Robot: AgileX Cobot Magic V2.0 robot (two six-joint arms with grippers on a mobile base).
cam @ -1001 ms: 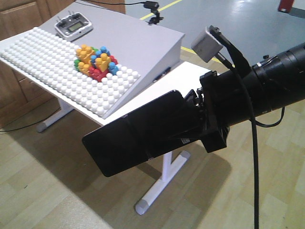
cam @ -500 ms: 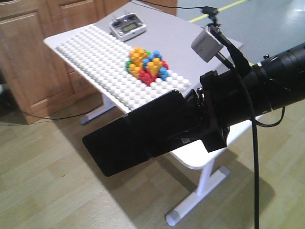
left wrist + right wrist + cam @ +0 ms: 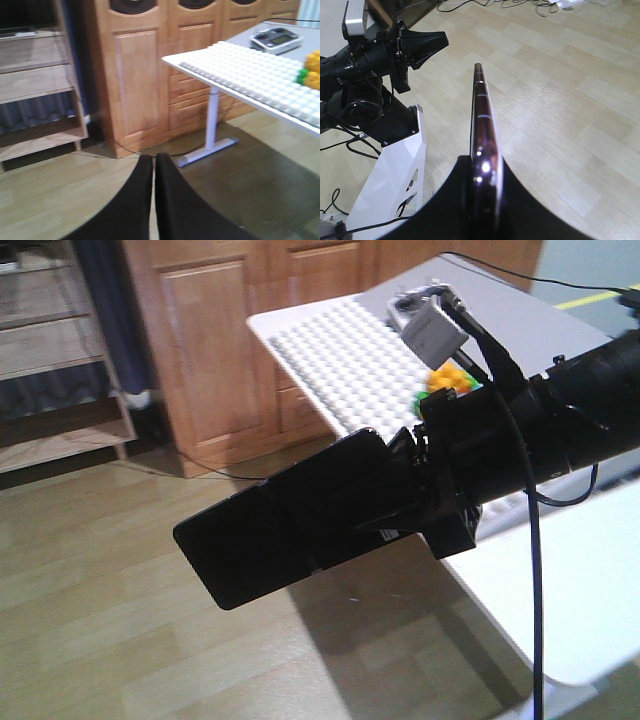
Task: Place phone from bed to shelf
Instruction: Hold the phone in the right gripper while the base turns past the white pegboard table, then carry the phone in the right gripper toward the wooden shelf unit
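In the front view the large flat black glossy smartphone (image 3: 240,545) hangs mid-frame, held by its right end. Only the right wrist view shows it edge-on, its rose-gold rim pinched between the right gripper (image 3: 484,161) fingers. The left wrist view shows the left gripper (image 3: 154,160) with fingers pressed together, and the pale-wood plank shelf (image 3: 37,75) at upper left.

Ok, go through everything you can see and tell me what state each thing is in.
Phone: in the air, clamped in right claw.
Left claw: shut, empty.
Shelf: phone not yet on it.
Cabinet doors: shut.
Blocks: stacked on pegboard.
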